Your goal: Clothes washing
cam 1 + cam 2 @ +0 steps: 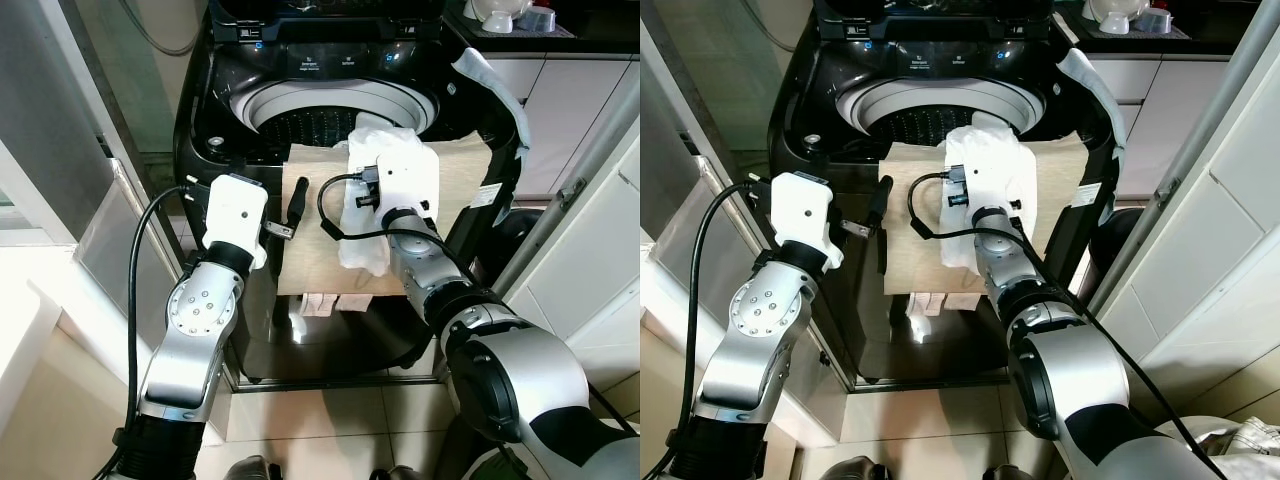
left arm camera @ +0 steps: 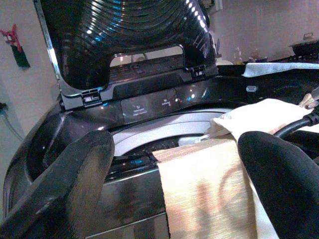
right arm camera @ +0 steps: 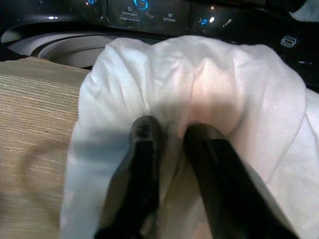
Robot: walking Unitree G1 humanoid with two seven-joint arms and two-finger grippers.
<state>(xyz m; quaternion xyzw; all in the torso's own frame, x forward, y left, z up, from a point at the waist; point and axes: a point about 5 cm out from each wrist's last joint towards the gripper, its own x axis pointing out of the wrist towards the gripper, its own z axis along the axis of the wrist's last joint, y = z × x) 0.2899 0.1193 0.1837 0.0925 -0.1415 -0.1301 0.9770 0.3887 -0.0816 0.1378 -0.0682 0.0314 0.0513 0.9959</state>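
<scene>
A black top-loading washing machine (image 1: 215,110) stands in front of me with its lid (image 2: 124,35) raised and the drum (image 1: 300,122) exposed. A tan cloth (image 1: 310,260) hangs over the front rim. A white garment (image 3: 224,79) lies bunched on top of it. My right gripper (image 3: 172,130) is shut on a fold of this white garment, above the rim. My left gripper (image 1: 881,225) is open at the tan cloth's left edge, and the cloth (image 2: 204,189) shows between its two fingers.
White cabinets (image 1: 580,120) stand close on the right under a counter with bowls (image 1: 510,15). A pale cloth (image 1: 485,80) lies on the machine's right rim. A glass panel (image 1: 110,240) and a door frame are on the left. Below is tiled floor (image 1: 330,420).
</scene>
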